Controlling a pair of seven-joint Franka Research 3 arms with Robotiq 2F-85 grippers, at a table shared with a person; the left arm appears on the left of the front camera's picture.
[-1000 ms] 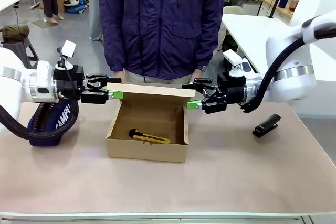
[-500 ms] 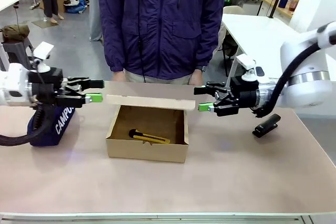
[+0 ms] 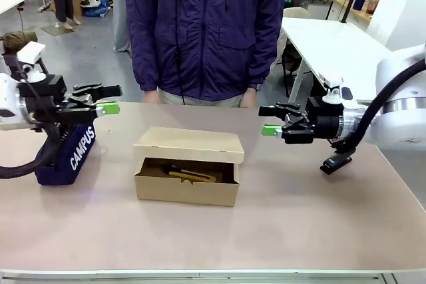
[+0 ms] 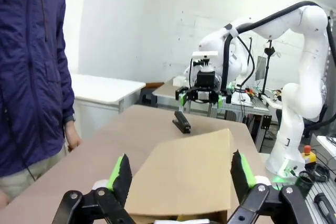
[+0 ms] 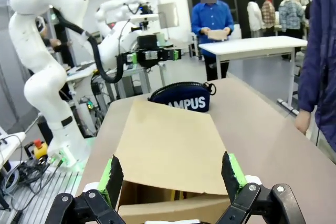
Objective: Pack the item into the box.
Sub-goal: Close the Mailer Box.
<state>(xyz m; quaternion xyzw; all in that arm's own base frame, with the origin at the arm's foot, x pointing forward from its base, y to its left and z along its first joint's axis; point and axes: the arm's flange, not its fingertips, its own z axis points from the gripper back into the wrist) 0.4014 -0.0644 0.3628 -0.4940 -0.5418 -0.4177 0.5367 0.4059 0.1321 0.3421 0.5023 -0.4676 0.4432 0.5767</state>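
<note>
The knife (image 3: pixel 193 176) lies in the box (image 3: pixel 186 191) at the table's (image 3: pixel 299 224) middle, and the lid (image 3: pixel 190 143) is nearly shut. The left gripper (image 3: pixel 110 99) and the right gripper (image 3: pixel 265 120) hang wide open and empty, off to each side.

The desk (image 3: pixel 299 224) is tan w/ a pale front edge. A brown box (image 3: pixel 186 191) sits in the middle, lid almost down. A dark blue pencil case (image 3: pixel 65 162) lies at left, a small black stapler (image 3: pixel 335 162) at right.
</note>
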